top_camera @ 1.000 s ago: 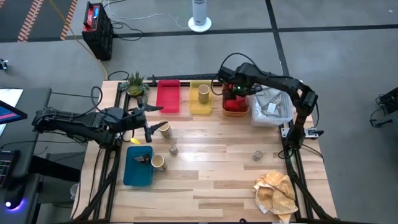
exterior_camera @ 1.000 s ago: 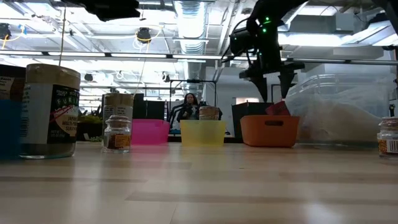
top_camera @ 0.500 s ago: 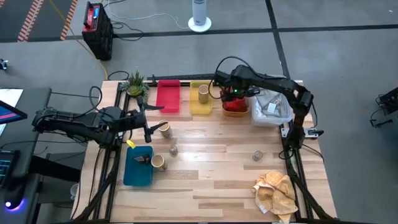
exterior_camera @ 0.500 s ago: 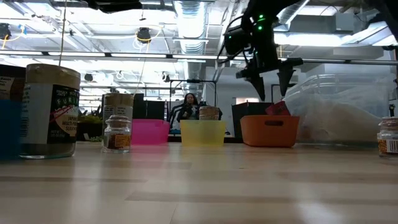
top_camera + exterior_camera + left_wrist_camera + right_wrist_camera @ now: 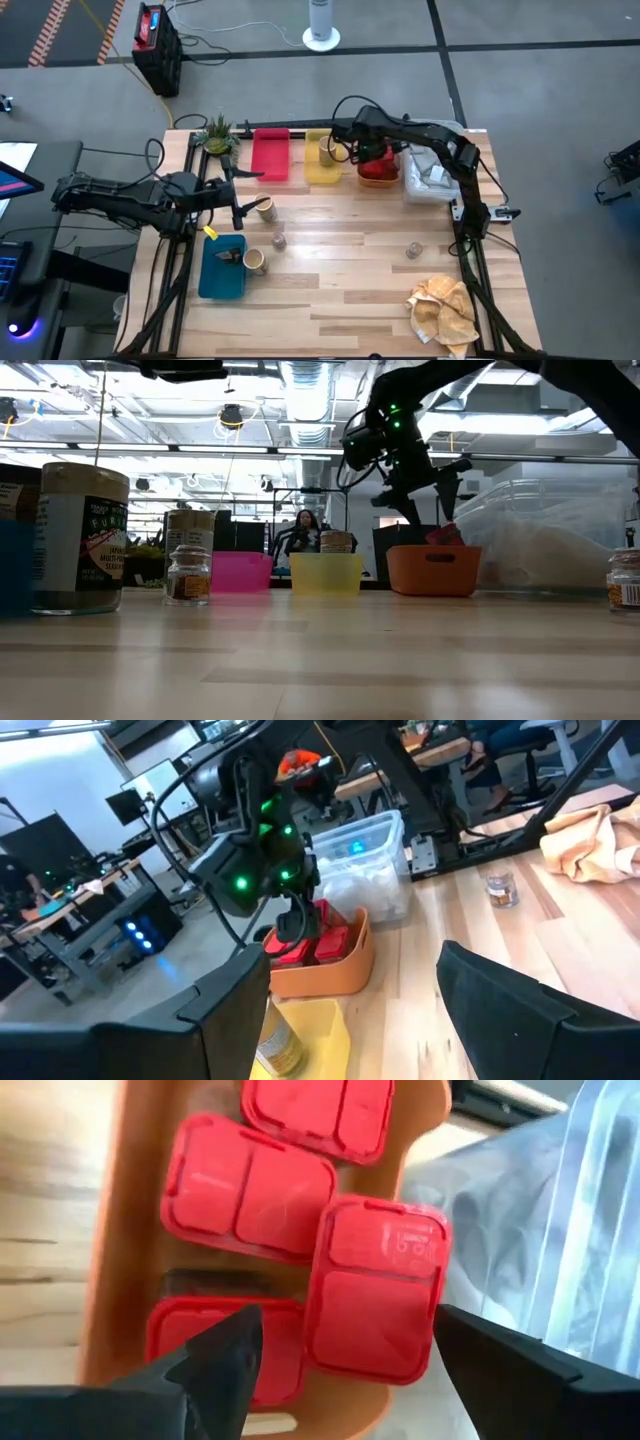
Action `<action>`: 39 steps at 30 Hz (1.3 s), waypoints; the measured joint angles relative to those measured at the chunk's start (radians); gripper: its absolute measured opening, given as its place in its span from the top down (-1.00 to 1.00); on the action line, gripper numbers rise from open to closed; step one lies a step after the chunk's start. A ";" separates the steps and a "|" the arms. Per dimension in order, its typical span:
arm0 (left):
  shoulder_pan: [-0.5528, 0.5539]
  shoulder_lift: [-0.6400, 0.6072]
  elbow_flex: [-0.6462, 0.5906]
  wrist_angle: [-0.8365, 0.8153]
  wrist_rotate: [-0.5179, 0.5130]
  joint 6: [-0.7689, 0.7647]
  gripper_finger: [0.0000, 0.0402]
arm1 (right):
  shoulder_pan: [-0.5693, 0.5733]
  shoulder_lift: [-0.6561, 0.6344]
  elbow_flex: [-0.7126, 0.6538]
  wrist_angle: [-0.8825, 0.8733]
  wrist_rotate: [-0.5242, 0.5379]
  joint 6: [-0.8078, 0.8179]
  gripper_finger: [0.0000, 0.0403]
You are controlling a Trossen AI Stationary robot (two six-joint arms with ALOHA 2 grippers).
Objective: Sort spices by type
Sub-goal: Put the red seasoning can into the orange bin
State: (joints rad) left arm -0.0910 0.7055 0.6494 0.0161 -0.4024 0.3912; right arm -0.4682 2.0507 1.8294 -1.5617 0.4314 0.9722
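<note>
Above the orange tray [image 5: 380, 178] of red tins [image 5: 375, 1290], my right end effector [image 5: 372, 152] hovers wide open, holding nothing.

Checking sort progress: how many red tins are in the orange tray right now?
4, all seen in the right wrist view: one at the tray's end, one beside it, one tilted against the orange tray's rim, one partly hidden by the right gripper.

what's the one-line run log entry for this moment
right gripper: open, above orange tray | red tins: four in orange tray | left gripper: open, near tan cylinder | stage: sorting unfinished
</note>
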 joint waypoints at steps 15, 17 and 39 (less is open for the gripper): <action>0.000 0.000 0.000 -0.009 -0.001 -0.017 -0.38 | 0.008 0.000 0.000 -0.009 0.072 0.049 -0.63; 0.000 0.000 0.000 -0.007 -0.001 -0.018 -0.38 | 0.002 0.000 -0.001 -0.009 0.078 0.049 -0.63; 0.000 0.000 0.000 -0.052 -0.001 -0.050 -0.38 | -0.007 -0.004 -0.134 0.104 0.052 0.052 -0.63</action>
State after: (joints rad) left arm -0.0910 0.7052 0.6495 -0.0357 -0.4034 0.3416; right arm -0.4751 2.0468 1.6949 -1.4573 0.4832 1.0243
